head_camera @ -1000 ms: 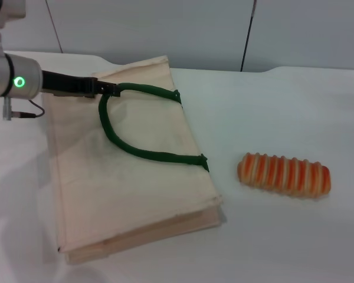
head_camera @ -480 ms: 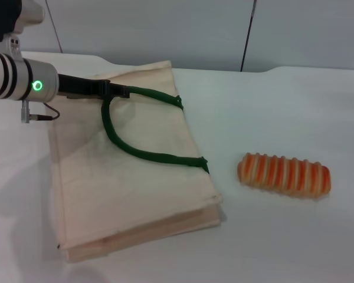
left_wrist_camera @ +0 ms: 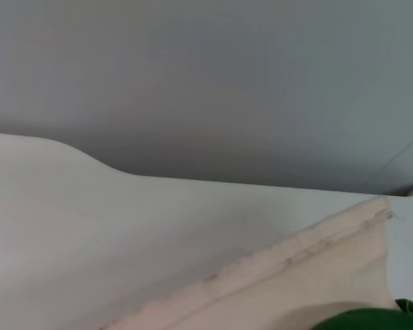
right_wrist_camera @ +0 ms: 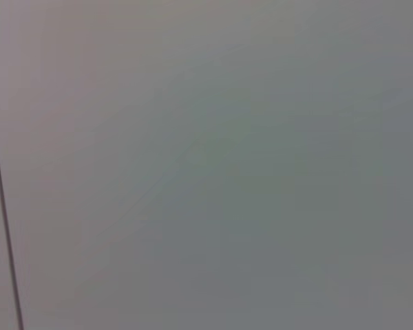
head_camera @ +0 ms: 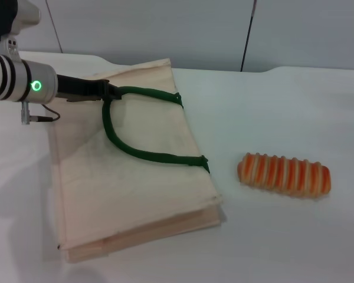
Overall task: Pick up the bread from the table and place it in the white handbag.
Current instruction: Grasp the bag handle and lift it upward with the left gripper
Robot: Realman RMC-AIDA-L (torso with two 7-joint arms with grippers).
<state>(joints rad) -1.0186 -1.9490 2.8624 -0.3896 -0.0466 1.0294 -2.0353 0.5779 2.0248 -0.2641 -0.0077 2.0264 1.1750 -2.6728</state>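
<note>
The bread (head_camera: pixel 283 175), an orange loaf with cream stripes, lies on the white table (head_camera: pixel 283 100) to the right of the white handbag (head_camera: pixel 135 188). The cream bag lies flat with its dark green handles (head_camera: pixel 147 154) on top. My left gripper (head_camera: pixel 109 92) reaches in from the left over the bag's far part and is closing on the loop of a green handle. In the left wrist view the bag's edge (left_wrist_camera: pixel 316 275) and a bit of green handle (left_wrist_camera: pixel 365 320) show. My right gripper is out of view.
A grey wall (head_camera: pixel 165 29) stands behind the table's far edge. The right wrist view shows only a grey wall (right_wrist_camera: pixel 206 165). Bare tabletop lies between the bag and the bread and around the bread.
My left arm has moved a little to the right over the bag with the green handle loop, whose shape has shifted. The bread and the bag's body have not moved.
</note>
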